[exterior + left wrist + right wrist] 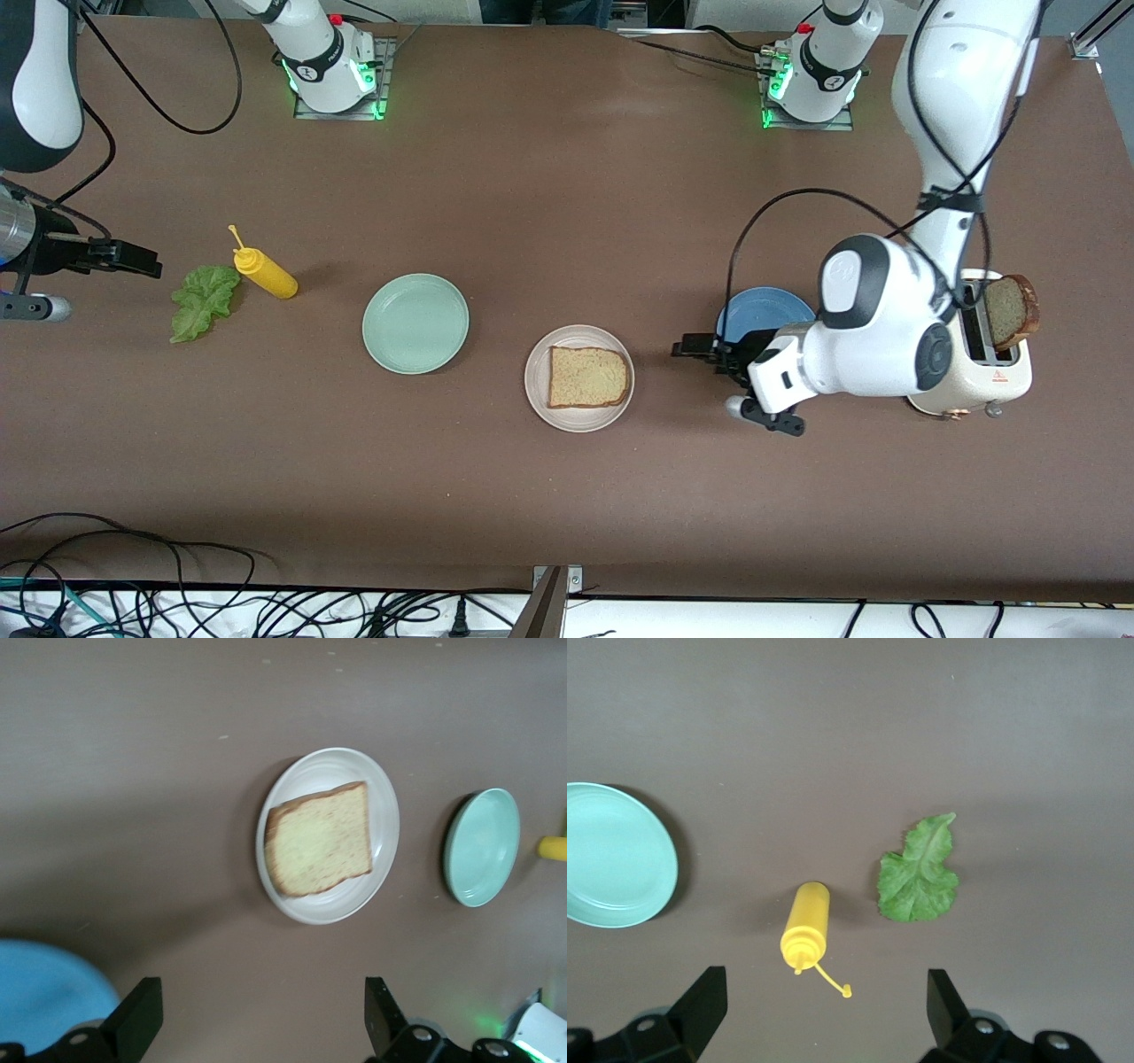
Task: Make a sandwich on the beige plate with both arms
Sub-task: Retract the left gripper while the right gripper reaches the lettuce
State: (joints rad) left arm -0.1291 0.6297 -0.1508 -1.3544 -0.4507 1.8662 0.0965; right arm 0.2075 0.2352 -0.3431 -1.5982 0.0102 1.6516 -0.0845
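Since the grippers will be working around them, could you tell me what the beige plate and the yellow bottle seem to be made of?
The beige plate looks like glazed ceramic or melamine: smooth, with a soft sheen and faint concentric rings on its rim; which one I cannot tell. The yellow bottle, lying beside the lettuce leaf, looks like soft squeeze plastic: uniformly opaque, matte, with a moulded nozzle and tethered cap.

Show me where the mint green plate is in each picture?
Front view: the mint green plate lies on the table between the yellow bottle and the beige plate.
Left wrist view: it shows edge-on, past the beige plate with its bread slice.
Right wrist view: it is cut off at the picture's edge, beside the yellow bottle.
Shared landmark: the yellow bottle, in all three.
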